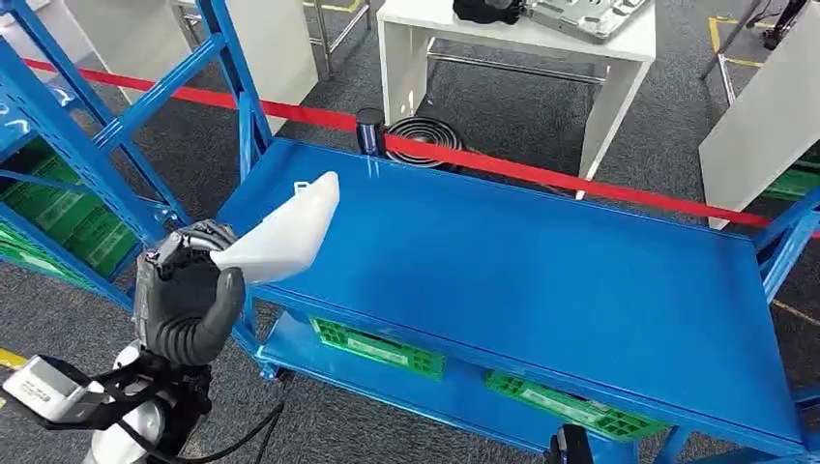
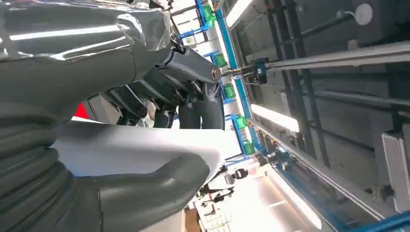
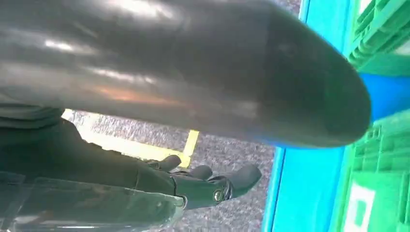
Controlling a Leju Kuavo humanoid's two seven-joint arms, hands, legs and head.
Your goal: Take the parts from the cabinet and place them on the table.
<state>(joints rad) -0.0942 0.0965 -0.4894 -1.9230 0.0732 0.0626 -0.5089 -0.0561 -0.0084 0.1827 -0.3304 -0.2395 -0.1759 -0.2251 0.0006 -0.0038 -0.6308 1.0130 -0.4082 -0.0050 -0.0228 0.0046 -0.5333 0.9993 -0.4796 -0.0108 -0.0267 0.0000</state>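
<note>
The robot's left hand [image 1: 184, 304] holds a white part [image 1: 285, 235], fingers [image 2: 193, 113] wrapped round it, over the blue shelf [image 1: 541, 280]; lowering it flat before letting go seems wise. Right hand [image 3: 203, 181] hangs loosely open.

The left hand [image 1: 186, 300] hides the white part's [image 1: 285, 232] base (grip end).

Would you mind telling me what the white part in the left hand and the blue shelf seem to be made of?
White part: probably moulded plastic, with a matte, even white surface and smooth curved edges, held in the left hand.
Blue shelf: likely painted or powder-coated metal, given its uniform glossy blue with soft reflections and a thin flat deck on angled struts.
</note>
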